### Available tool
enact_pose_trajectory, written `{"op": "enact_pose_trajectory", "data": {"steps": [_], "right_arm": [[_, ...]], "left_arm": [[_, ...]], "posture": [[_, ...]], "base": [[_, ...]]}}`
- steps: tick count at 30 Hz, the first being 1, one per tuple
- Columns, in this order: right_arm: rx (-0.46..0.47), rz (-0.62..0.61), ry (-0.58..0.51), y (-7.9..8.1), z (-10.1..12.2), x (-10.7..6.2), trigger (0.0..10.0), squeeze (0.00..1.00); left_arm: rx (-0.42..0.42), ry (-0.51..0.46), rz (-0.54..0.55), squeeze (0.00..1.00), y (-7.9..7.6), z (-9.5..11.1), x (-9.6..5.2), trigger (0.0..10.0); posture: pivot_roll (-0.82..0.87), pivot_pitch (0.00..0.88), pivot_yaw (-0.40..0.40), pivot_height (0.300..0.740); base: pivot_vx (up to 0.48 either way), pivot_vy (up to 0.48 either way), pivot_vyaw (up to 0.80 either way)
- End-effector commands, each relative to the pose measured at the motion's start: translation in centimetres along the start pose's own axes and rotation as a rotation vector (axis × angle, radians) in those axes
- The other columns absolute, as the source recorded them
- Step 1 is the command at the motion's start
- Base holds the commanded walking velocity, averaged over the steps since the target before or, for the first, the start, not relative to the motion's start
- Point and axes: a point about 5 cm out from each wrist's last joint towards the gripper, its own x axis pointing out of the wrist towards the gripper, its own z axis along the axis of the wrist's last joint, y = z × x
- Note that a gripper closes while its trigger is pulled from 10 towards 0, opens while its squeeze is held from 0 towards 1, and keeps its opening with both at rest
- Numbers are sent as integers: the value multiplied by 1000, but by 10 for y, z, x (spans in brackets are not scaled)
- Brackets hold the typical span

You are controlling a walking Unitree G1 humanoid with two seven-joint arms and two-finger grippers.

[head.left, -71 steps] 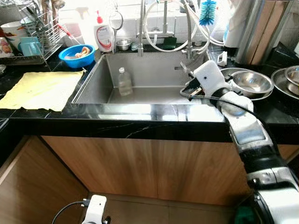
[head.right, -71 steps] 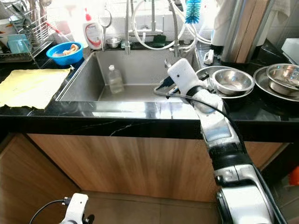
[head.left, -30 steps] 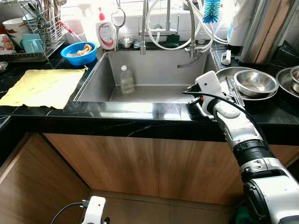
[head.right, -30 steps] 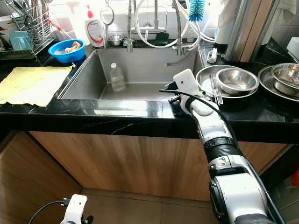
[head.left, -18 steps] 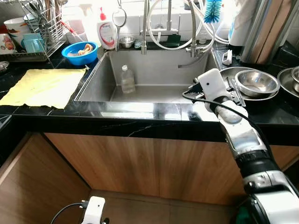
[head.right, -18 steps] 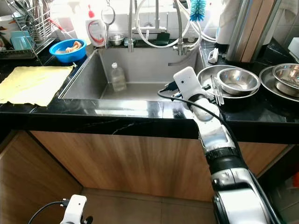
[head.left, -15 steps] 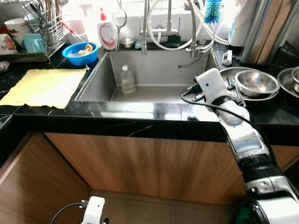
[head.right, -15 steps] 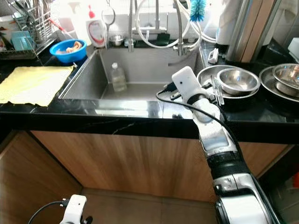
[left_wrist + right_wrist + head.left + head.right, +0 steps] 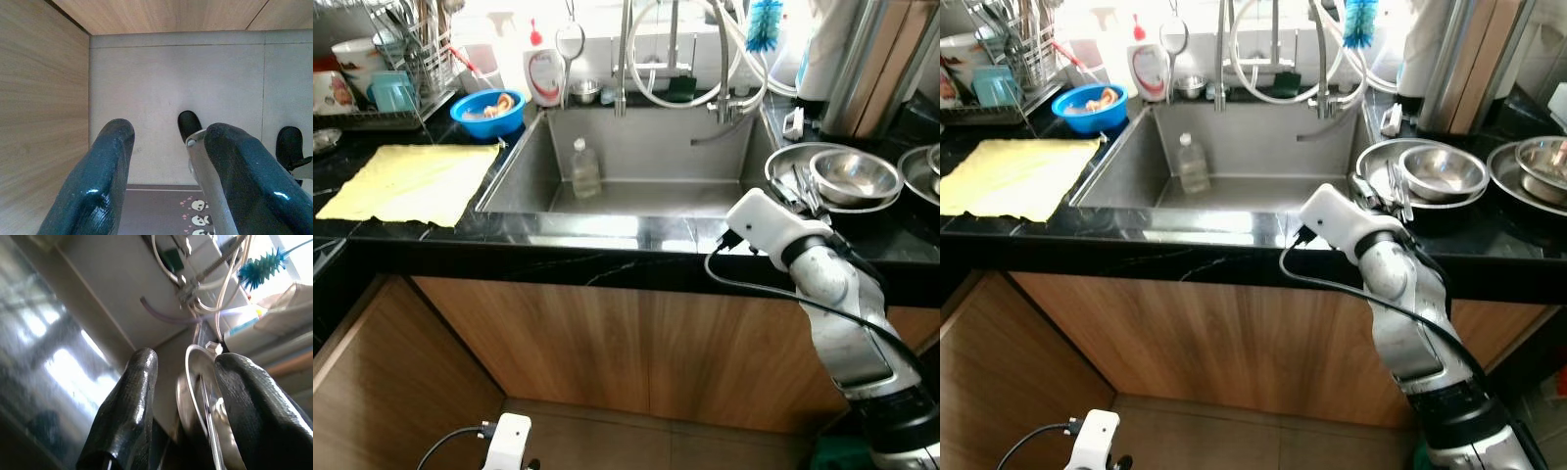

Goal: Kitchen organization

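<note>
Steel bowl gleams in its tray; perhaps empty.

Black stone counter with a steel sink at 12 o'clock. Yellow cloth lying flat at 10 o'clock, blue bowl behind it. Steel bowls at 2 o'clock.

My right arm reaches up and forward, bent at the elbow, its white wrist housing level with the counter's front edge. My right gripper is empty — its two black fingers spread apart. My left gripper hangs low, pointing downward — fingers parted, holding nothing.
</note>
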Motion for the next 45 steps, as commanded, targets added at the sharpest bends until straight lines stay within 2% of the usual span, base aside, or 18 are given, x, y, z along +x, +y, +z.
{"op": "enact_pose_trajectory", "data": {"steps": [1,7,10,13,15,19,34,35,37,38,45], "right_arm": [[-20,4,22,1,-5,-4,10000,0],[-15,-1,72,2,-17,-3,10000,0],[-19,-22,90,-2,-20,-1,10000,0],[20,-36,104,-5,-20,1,10000,0],[-16,-69,121,-14,-22,1,10000,0],[-24,-96,153,-21,-26,0,10000,0],[-22,-91,179,-22,-28,-2,10000,0],[-22,-94,180,-23,-28,-1,8510,0],[-23,-95,179,-24,-28,-1,8510,0],[-27,-88,174,-23,-27,0,0,0],[-26,-77,170,-20,-25,1,0,0]], "left_arm": [[25,15,-4,0,3,-4,-1,10000],[25,15,-6,0,3,-4,-1,10000],[24,10,-7,0,1,-2,0,10000],[23,9,-8,0,1,-1,0,10000],[19,10,-8,0,0,-2,0,10000],[16,18,-10,0,-1,-4,-1,10000],[21,12,-15,0,-2,1,1,10000],[22,10,-17,0,-2,2,1,10000],[22,10,-17,0,-2,2,1,10000],[24,11,-17,0,-2,2,1,10000],[31,14,-19,0,-2,2,1,10000]], "posture": [[-179,0,96,740],[-176,0,95,740],[-175,0,98,740],[-175,0,100,740],[-172,0,99,740],[-176,0,101,740],[-187,0,107,740],[-187,0,107,740],[-187,0,107,740],[-191,0,110,740],[-189,0,113,740]], "base": [[0,0,0],[0,0,0],[0,0,0],[0,0,0],[0,0,0],[0,0,0],[0,0,0],[0,0,0],[0,0,0],[0,0,0],[0,0,0]]}}
